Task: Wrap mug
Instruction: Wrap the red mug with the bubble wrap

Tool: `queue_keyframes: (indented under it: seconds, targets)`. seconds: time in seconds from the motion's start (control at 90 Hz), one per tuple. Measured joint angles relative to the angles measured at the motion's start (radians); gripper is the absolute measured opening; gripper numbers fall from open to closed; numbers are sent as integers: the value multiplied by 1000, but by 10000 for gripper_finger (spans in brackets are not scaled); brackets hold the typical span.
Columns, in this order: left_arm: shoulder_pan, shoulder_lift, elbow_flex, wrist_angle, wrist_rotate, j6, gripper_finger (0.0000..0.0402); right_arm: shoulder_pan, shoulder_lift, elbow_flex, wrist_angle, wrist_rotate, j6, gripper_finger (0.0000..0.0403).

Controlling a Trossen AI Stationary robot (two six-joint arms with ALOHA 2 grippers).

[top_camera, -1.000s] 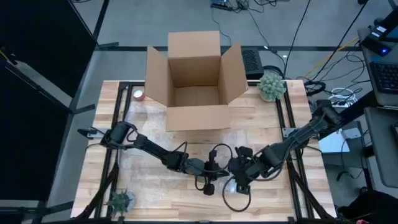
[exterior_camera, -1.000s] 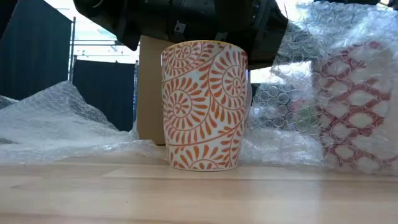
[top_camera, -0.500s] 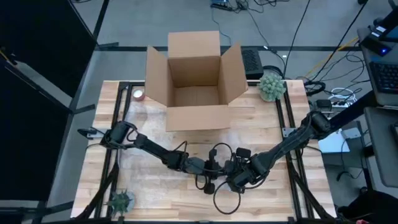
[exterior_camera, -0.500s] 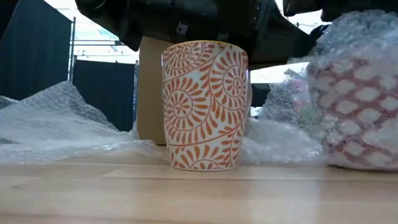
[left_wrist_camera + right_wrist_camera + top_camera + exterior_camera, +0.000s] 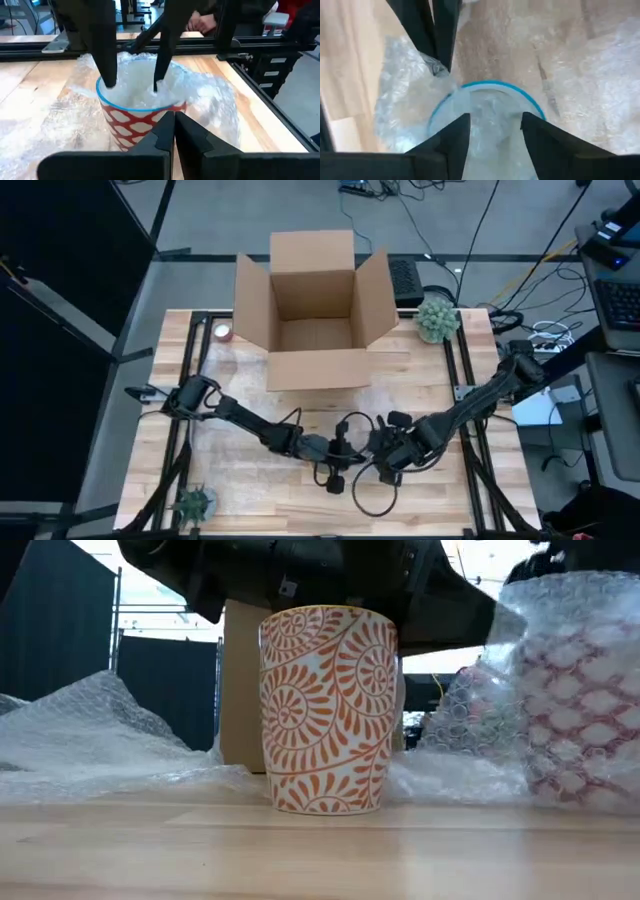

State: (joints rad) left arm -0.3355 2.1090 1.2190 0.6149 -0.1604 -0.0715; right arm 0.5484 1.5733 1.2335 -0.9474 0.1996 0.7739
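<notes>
– Red-and-white lattice mug, blue rim: location?
– Standing upright on the table, about midway along the edge opposite the cardboard box and well apart from it. Bubble wrap is around its wall and bunched into its mouth.

– Right gripper: pose?
– The arm reaches in from the table's right edge, and the wrist is tipped down over the mug. The fingers are spread; both are inside the mouth, on the wrap. It grips nothing and looks to be tucking the wrap in.

– Left gripper: pose?
– The arm lies low across the table from the left edge, with the tips just beside the mug. The fingers are closed together with a pinch of wrap at their tips.

– Hazards, in order?
– First, the tucked wrap could spring back out if the right fingers lift and drag it, so the wrap would come undone.
– Second, the mug could tip. A spread finger catching the rim or a sideways pull from the left pinch would lever it over, and the loose wrap beneath gives poor footing.
– Third, the wrap could tear or slip from the pinch if the two arms pull against each other.

– Other stock nearby?
– Orange scroll-patterned mug, bare and upright, with the arms overhead. I cannot tell how near it stands to the lattice mug. A low sweep of either arm could knock it.
</notes>
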Motion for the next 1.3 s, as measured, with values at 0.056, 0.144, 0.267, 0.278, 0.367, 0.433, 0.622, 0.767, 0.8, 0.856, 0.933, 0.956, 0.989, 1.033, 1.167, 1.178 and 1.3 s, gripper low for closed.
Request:
queue_keyframes:
  seconds: [0.056, 0.144, 0.267, 0.278, 0.367, 0.433, 0.622, 0.767, 0.8, 0.856, 0.933, 0.956, 0.989, 1.033, 1.167, 1.178, 1.3]
  targets:
    - [0, 0, 0, -1, 0, 0, 0, 0, -31, 0, 1, 3, 5, 167]
    - [0, 0, 0, 1, 0, 0, 0, 0, -73, 0, 13, 7, 10, 167]
    - [0, 0, 0, 1, -1, 0, 0, 6, -77, 0, 103, 11, -23, 167]
    - [0, 0, 0, 2, -1, 0, 0, 7, -74, 1, 108, 12, -27, 167]
    - [0, 0, 0, 5, -1, 0, 0, 2, -41, 3, 114, 13, -32, 167]
    - [0, 0, 0, 3, -2, 0, 0, -7, -11, 2, 79, 7, -27, 167]
    - [0, 0, 0, 4, -6, 0, 0, -18, 47, 3, -52, 24, 32, 167]
    - [0, 0, 0, 3, -6, 0, 0, -20, 93, 7, -31, 34, 14, 167]
    - [0, 0, 0, 2, -6, 0, 0, -21, 107, 5, -21, 4, 7, 167]
    - [0, 0, 0, 2, -6, 0, 0, -18, 140, 0, -16, -21, -4, 167]
    - [0, 0, 0, 2, -5, 0, 0, -23, 153, 2, -10, -64, -22, 167]
    - [0, 0, 0, 2, -5, 0, 0, -23, 161, 4, -8, -72, -24, 167]
    - [0, 0, 0, 3, -5, 0, 0, -24, 175, 6, -9, -80, -24, 166]
    - [0, 0, 0, 3, -5, 0, 0, -24, 186, 7, -5, -79, -27, 166]
    - [0, 0, 0, 4, -5, 0, 0, -24, 215, 9, 13, -79, -50, 166]
    - [0, 0, 0, 4, -5, 0, 0, -24, 216, 9, 16, -80, -52, 166]
    - [0, 0, 0, 1, -5, 0, 0, -30, 213, 8, 15, -95, -57, 166]
